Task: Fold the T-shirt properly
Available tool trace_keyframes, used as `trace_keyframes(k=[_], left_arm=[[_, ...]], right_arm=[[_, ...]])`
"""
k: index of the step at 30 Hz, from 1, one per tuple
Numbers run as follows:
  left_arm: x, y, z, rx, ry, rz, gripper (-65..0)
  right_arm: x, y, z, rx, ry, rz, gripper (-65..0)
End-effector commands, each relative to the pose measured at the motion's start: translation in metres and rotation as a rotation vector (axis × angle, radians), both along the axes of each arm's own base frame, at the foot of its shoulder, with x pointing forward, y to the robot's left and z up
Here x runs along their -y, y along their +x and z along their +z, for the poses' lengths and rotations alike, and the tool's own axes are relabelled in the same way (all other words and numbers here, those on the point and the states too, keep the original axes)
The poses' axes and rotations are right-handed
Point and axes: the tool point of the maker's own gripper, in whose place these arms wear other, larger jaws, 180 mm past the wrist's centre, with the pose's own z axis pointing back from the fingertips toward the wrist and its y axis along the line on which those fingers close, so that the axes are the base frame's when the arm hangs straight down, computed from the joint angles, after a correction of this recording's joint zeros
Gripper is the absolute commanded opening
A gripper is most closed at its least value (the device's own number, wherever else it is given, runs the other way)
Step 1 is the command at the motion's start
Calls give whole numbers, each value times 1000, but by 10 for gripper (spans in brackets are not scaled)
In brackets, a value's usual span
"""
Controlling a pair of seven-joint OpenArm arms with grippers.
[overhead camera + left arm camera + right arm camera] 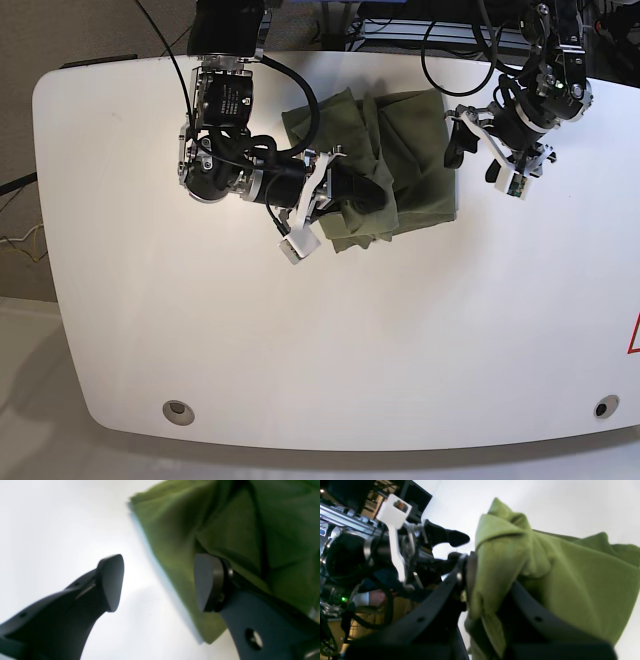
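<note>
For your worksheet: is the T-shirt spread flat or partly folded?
Partly folded: the T-shirt lies doubled in uneven layers on the table, one bunched edge gripped.

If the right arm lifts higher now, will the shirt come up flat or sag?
Likely sag: the shirt bunches in soft folds around the right gripper, so it looks floppy. It probably drags rather than slides cleanly, since most of it lies creased on the table.

You're looking at soft, matt olive cotton in the T-shirt [400, 170], its weave faintly fuzzy and creased into folds. The bench [300, 350] beneath is smooth white laminate with a slight sheen. At 3 o'clock of the cloth, the left tool [160, 582] shows dark, matt plastic pads [111, 580]. The right tool [490, 597] looks like the same matt black plastic, with a white plastic bracket [298, 235] just beside it.
</note>
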Motion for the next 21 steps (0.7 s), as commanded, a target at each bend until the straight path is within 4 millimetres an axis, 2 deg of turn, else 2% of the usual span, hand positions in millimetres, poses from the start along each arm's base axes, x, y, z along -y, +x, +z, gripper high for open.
trace_keyframes(k=[1,6,14,16,21], left_arm=[[-9,5,21,74,3,17,-240],[-24,3,35,110,-2,64,-242],[-40,-5,45,124,-29,111,-247],[-33,-8,52,127,-146,101,-256],[-23,-8,62,134,-249,68,-261]], right_arm=[[-2,9,17,54,32,-7,-629],[-3,10,21,60,49,-10,-632],[-14,5,26,69,62,26,-634],[-28,0,29,79,89,53,-637],[-41,-1,34,83,124,63,-639]])
